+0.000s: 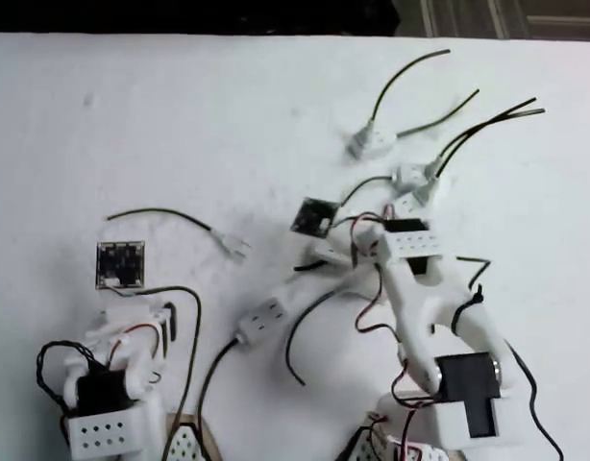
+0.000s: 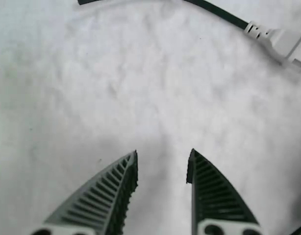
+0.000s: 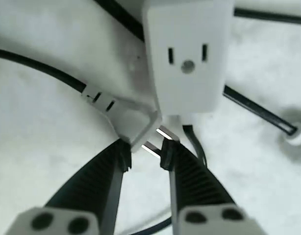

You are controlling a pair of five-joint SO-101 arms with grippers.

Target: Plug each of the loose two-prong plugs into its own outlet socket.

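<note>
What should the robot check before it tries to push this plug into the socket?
1. Is the plug between the right gripper's jaws? Ok.
2. Is the grip tight? Cannot tell.
3. Do the prongs aim at the socket's slots? Not ok: they point back toward the gripper.
4. Are the socket's slots free? Ok: nothing is in them.
5. Is the left gripper out of the way? Ok: it is open over bare table.
6. Is the black cable clear of the socket? Not ok: it runs right beside it.
</note>
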